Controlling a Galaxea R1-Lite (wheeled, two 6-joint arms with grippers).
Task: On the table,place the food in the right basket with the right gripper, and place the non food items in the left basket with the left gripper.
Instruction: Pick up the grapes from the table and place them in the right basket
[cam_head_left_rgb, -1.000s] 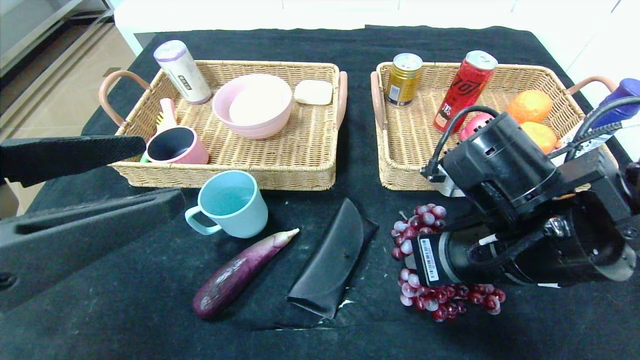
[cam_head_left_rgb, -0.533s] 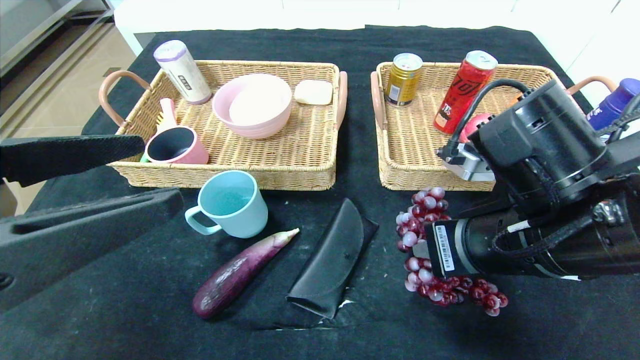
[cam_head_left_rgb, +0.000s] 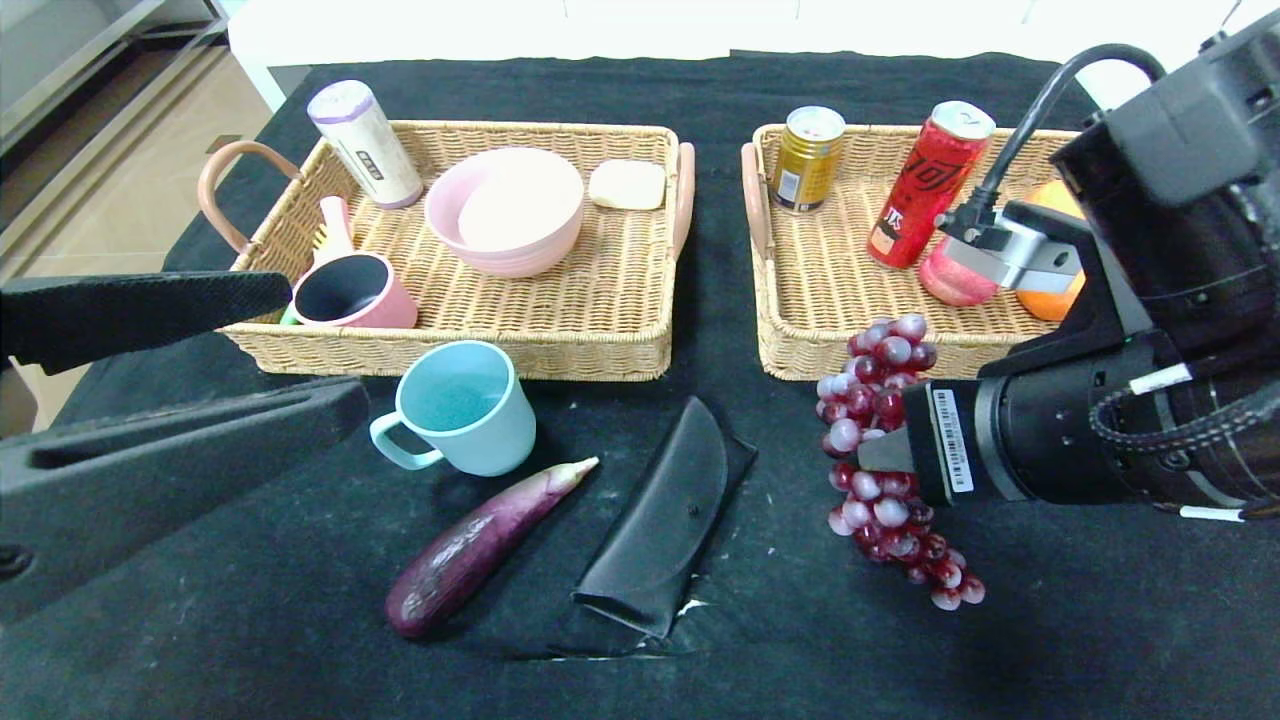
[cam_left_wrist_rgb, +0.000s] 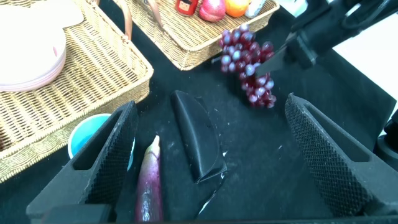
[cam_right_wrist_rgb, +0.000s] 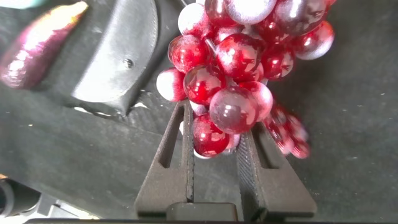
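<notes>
My right gripper (cam_head_left_rgb: 868, 452) is shut on a bunch of red grapes (cam_head_left_rgb: 880, 450) and holds it above the table, just in front of the right basket (cam_head_left_rgb: 790, 300). The grapes fill the right wrist view (cam_right_wrist_rgb: 233, 68) between the fingers (cam_right_wrist_rgb: 180, 155). The right basket holds two cans, a red apple and oranges. My left gripper (cam_left_wrist_rgb: 211, 158) is open at the front left, over a purple eggplant (cam_head_left_rgb: 475, 545) and a black glasses case (cam_head_left_rgb: 665, 515). A light blue mug (cam_head_left_rgb: 462, 407) stands in front of the left basket (cam_head_left_rgb: 560, 345).
The left basket holds a pink bowl (cam_head_left_rgb: 505, 210), a pink cup (cam_head_left_rgb: 345, 292), a white bottle (cam_head_left_rgb: 365, 143) and a soap bar (cam_head_left_rgb: 627, 184). A blue bottle is hidden behind my right arm. The table's edge lies beyond the baskets.
My right gripper has risen and moved toward the right basket, lifting the grapes off the table. The left arm has not moved.
</notes>
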